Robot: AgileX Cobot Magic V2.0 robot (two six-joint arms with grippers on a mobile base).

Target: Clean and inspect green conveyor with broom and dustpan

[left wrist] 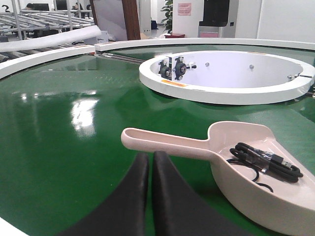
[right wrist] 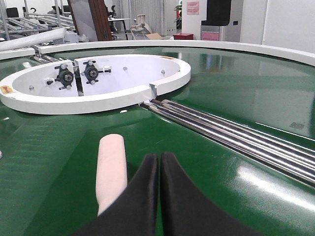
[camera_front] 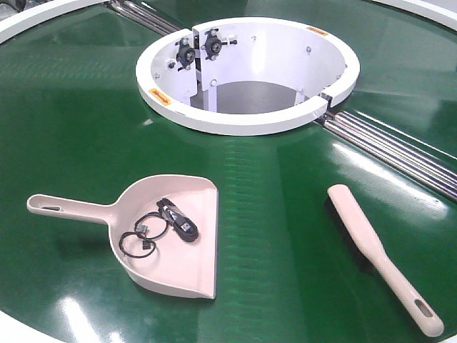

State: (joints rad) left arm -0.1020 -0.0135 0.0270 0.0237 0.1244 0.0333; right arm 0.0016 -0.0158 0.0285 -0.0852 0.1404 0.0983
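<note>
The big shiny green conveyor (camera_front: 71, 114) fills almost the whole front view, and it has a white rim along its edge. In the middle, toward the back, sits a white ring hub (camera_front: 250, 123) with two small black parts bolted inside it. Shiny metal rollers (camera_front: 400, 153) run out from the hub toward the right. The dustpan (camera_front: 187, 261) lies flat on the green belt at the front left. Its long handle points left and its flat open edge faces right. Inside the dustpan lies a black cable (camera_front: 161, 225), coiled up loosely. The broom (camera_front: 378, 254) lies on the belt at the front right, well apart from the dustpan. Its handle end with the slot hole points to the near right, and its dark bristles face down on the belt. The left tool (left wrist: 150, 157) hovers on the near side of the dustpan handle, not touching it, and its two black fingers are pressed together with nothing between them. The right tool (right wrist: 160, 157) hovers on the near side of the broom, with the broom's rounded tip showing just to the left of it. Its black fingers are also pressed together and grip nothing.
</note>
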